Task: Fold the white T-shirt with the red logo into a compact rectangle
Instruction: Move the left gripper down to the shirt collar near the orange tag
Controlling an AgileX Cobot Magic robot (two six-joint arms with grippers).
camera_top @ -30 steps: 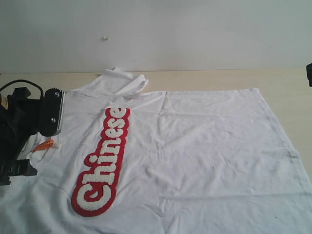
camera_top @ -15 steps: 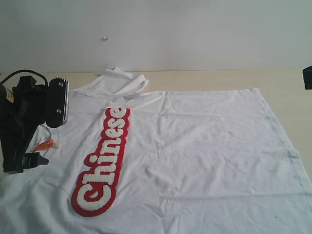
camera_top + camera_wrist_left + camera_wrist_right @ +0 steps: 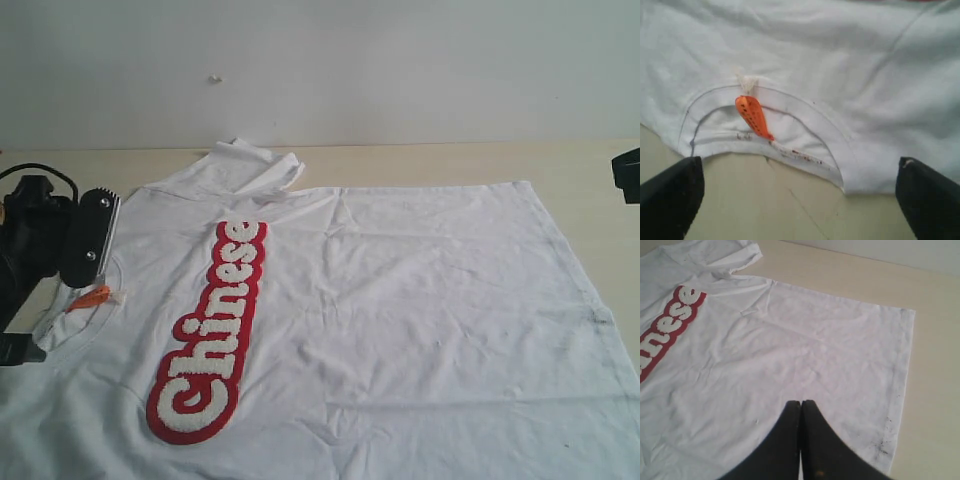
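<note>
The white T-shirt [image 3: 420, 300] lies spread flat on the table, chest up, neck toward the left. Its red logo [image 3: 210, 335] with fluffy white "Chinese" letters runs along the left part; the right wrist view catches its end [image 3: 670, 320]. My left gripper [image 3: 60, 290] hovers at the collar [image 3: 790, 150], open wide, fingers [image 3: 670, 195] either side of the neckline over bare table, with the orange neck tag [image 3: 754, 117] just beyond. My right gripper [image 3: 801, 404] is shut with nothing in it, above the shirt's lower body near the hem [image 3: 902, 370]; only its edge [image 3: 628, 175] shows in the exterior view.
The far sleeve [image 3: 255, 165] is bunched and folded over at the back. Bare beige table [image 3: 450, 160] runs behind the shirt up to a white wall, and a strip shows to the right [image 3: 610, 230]. Small dark specks mark the hem corner [image 3: 882, 442].
My left gripper rose, then came down and shifted left toward the collar edge. The right gripper edged a little further into the exterior view. The shirt has not moved.
</note>
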